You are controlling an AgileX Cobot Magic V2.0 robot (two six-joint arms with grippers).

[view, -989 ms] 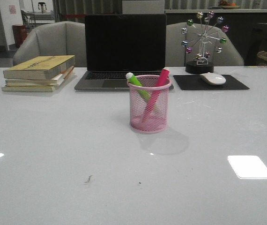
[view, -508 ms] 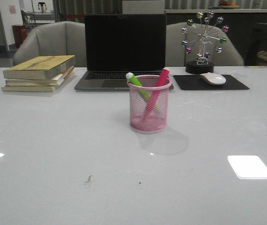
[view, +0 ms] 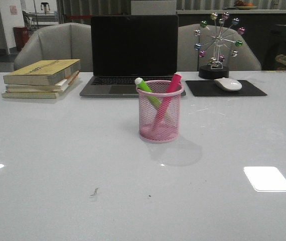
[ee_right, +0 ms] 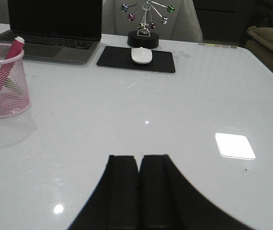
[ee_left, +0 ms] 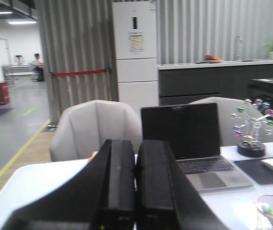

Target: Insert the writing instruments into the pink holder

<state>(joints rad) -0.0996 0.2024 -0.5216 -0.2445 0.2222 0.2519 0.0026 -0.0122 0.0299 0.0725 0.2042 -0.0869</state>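
Both hands, left (ee_left: 135,191) and right (ee_right: 139,191), sit pressed together, holding nothing.

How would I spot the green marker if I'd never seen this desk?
Find the black laptop at the back of the table. Just in front stands a pink mesh holder. Two markers lean inside, crossing; the green marker tilts left with a pale tip, while the pink marker tilts right.
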